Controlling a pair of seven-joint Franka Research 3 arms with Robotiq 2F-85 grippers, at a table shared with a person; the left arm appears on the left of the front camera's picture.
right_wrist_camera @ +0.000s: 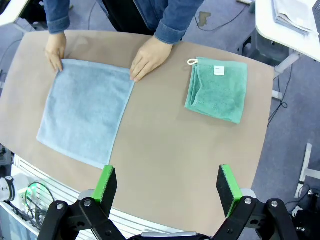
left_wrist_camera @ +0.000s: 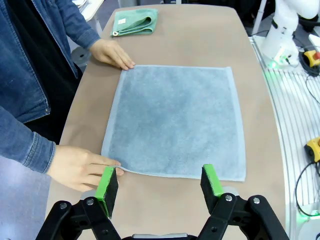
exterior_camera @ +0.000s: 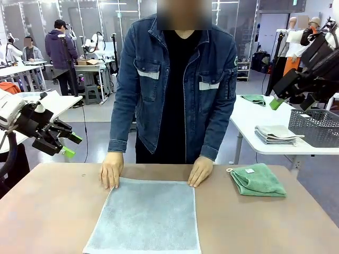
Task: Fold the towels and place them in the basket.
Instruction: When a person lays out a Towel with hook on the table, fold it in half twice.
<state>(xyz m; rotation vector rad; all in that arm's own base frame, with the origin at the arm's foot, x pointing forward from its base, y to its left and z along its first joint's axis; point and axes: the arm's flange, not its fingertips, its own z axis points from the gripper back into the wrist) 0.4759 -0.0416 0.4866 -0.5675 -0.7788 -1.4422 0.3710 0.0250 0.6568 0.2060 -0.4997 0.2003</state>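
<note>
Hovering above the surface (right_wrist_camera: pixel 175 135), the left fingers (left_wrist_camera: pixel 107 184) and right fingers (right_wrist_camera: pixel 106 184) stood spread wide, holding nothing. The blue towel (left_wrist_camera: pixel 175 120) lay flat under a person's hands (exterior_camera: pixel 112 169), with the green towel (right_wrist_camera: pixel 218 89) folded nearby.

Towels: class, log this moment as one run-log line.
pale blue-grey terry towel: spread flat | person's hands: pressing far corners | mint green terry towel: folded, apart | robot left hand: open | robot right hand: open

White tables (exterior_camera: pixel 249 114) — grey floor (exterior_camera: pixel 95 119).
</note>
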